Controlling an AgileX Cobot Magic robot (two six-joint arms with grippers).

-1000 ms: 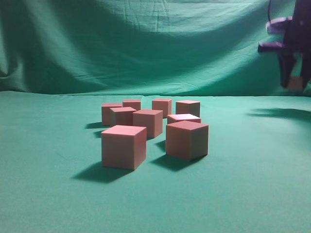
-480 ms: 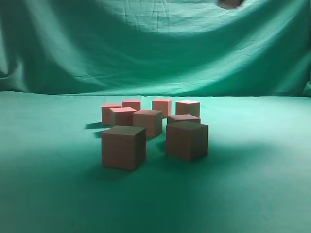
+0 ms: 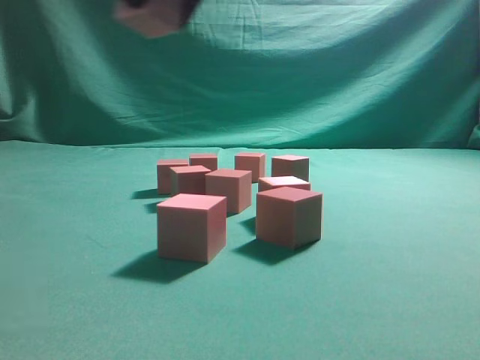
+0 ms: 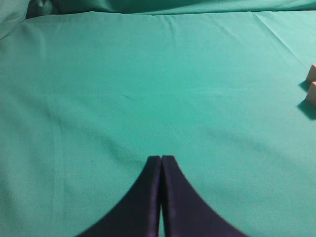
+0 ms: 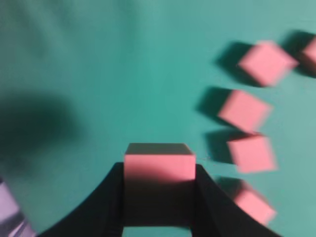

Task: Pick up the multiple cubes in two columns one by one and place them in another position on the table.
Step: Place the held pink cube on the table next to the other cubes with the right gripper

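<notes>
Several salmon-pink cubes [image 3: 191, 226] stand in a loose cluster on the green table [image 3: 390, 300]. High above them, at the top left of the exterior view, my right gripper [image 3: 159, 6] carries one blurred cube [image 3: 150, 19]. In the right wrist view that cube [image 5: 159, 159] sits clamped between the black jaws of the right gripper [image 5: 159, 173], over bare cloth, with the other cubes [image 5: 245, 109] to the right below. My left gripper [image 4: 161, 159] is shut and empty over bare cloth. Two cubes [image 4: 311, 94] peek in at that view's right edge.
A draped green cloth backdrop [image 3: 300, 75] rises behind the table. Bare cloth spreads left, right and in front of the cube group [image 3: 75, 262].
My right gripper has swept with its cube from the far right, across the top, to the upper left of the exterior view. The cubes on the table have not moved.
</notes>
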